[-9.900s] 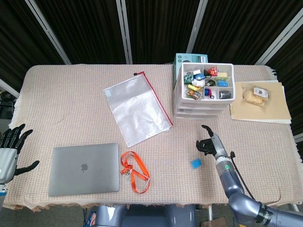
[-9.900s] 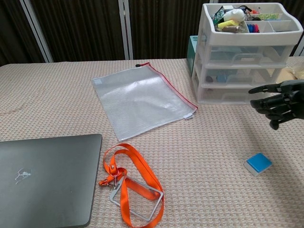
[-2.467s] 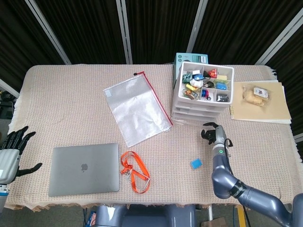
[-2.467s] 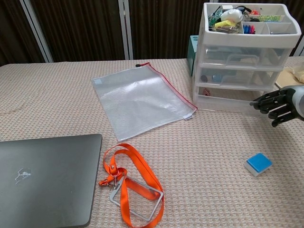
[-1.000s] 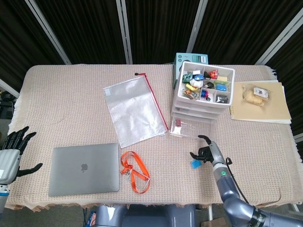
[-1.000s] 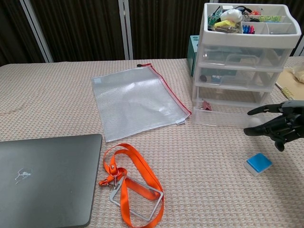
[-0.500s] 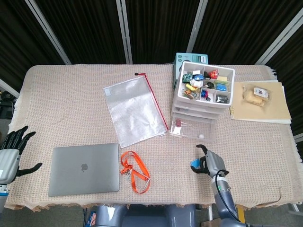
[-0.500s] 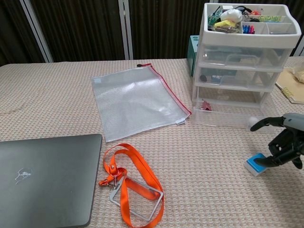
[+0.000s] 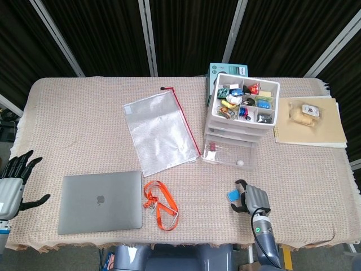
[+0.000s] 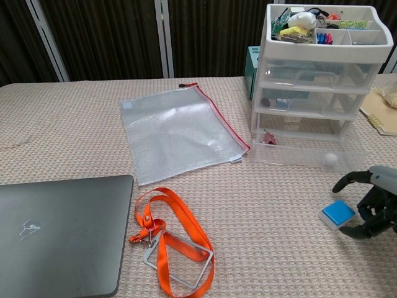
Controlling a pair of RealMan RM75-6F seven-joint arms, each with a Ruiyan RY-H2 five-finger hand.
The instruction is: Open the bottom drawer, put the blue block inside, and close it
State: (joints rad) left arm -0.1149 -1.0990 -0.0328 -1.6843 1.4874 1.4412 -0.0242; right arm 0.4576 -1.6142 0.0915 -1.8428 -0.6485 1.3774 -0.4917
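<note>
The clear plastic drawer unit stands at the back right; its bottom drawer is pulled out and holds a small red item and a white ball. The blue block lies on the cloth in front of the drawer. My right hand hovers just right of the block, fingers curled around it but apart, holding nothing. My left hand is open at the table's near left edge, seen only in the head view.
A grey laptop lies closed at the front left, an orange lanyard beside it. A clear zip pouch lies mid-table. A tan folder with a snack packet sits right of the drawers.
The bottom drawer has been pulled out. My right hand has since dropped back toward the table's front edge and now sits beside the blue block. The left hand has stayed put.
</note>
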